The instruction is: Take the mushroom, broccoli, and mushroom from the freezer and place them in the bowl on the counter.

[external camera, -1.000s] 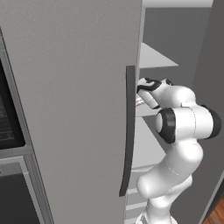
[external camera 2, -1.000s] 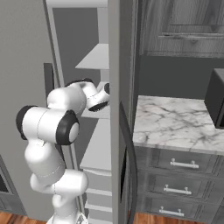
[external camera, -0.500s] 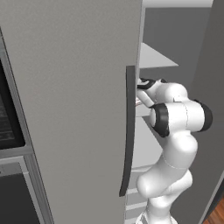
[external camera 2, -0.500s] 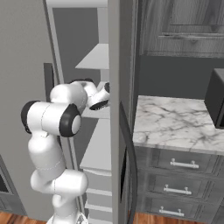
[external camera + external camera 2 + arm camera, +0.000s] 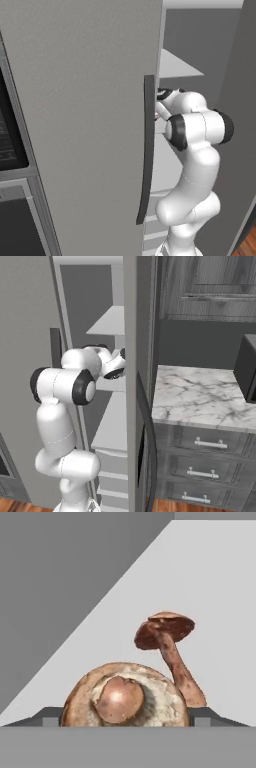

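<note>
Mushroom [image 5: 125, 697] lies with its stem toward the hand on the freezer shelf [image 5: 210, 587] right between the open jaws, with a second mushroom [image 5: 167, 647] standing just behind it.

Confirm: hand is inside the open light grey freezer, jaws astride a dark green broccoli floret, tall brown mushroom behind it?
Not broccoli. The hand view shows a round brown mushroom cap between the dark finger tips, with the tall-stemmed brown mushroom behind it on the white freezer shelf. The rest holds.
</note>
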